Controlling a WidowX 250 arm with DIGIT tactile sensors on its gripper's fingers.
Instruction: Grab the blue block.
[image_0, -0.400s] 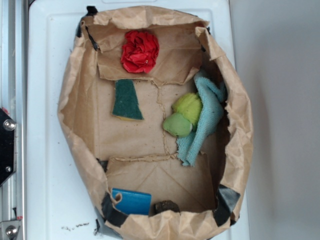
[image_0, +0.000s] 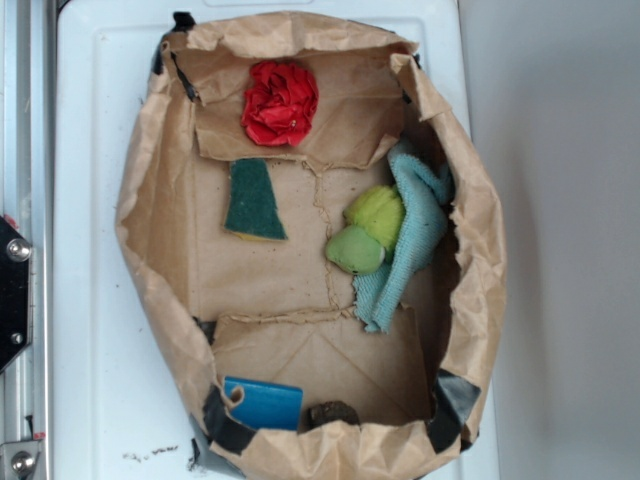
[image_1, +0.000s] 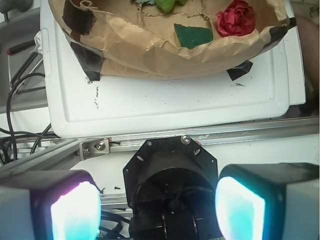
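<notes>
The blue block lies flat in the near left corner of the cut-down brown paper bag, close to its taped rim. It does not show in the wrist view, where the bag wall hides that corner. My gripper is out of the exterior view. In the wrist view it hangs well outside the bag, above the black robot base. Its two glowing pads stand far apart with nothing between them.
Inside the bag lie a dark green sponge, a red crumpled flower, a yellow-green soft toy, a pale teal cloth and a small dark lump. The bag sits on a white board; an aluminium rail runs along it.
</notes>
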